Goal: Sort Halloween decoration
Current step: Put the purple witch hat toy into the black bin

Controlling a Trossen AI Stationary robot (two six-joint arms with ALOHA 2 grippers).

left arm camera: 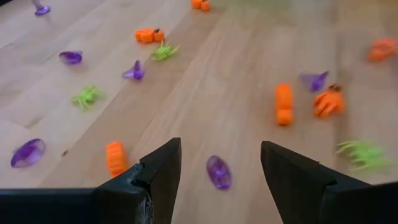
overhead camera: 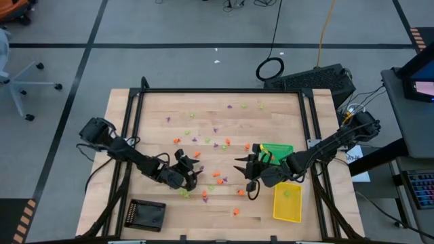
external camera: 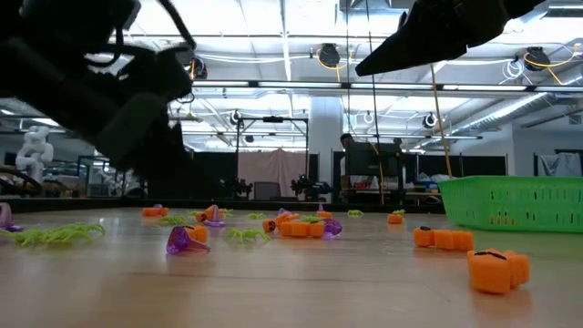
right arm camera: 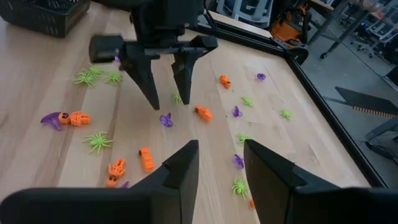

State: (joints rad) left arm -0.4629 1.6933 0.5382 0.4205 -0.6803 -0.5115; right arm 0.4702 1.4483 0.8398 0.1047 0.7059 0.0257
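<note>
Lower centre of the high view: left gripper [left arm camera: 221, 163], fingers apart, hovering over a purple trinket [left arm camera: 218, 172], risking flicking it away; right gripper [right arm camera: 221, 163] nearby, fingers half-parted, empty.

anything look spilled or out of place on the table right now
Yes: the tiny orange, purple and lime green plastic trinkets lie scattered loose across the wooden table instead of in the trays. The yellow rectangular tray holds only a green piece or so, and the black rectangular tray looks empty. Nothing appears damaged.
</note>
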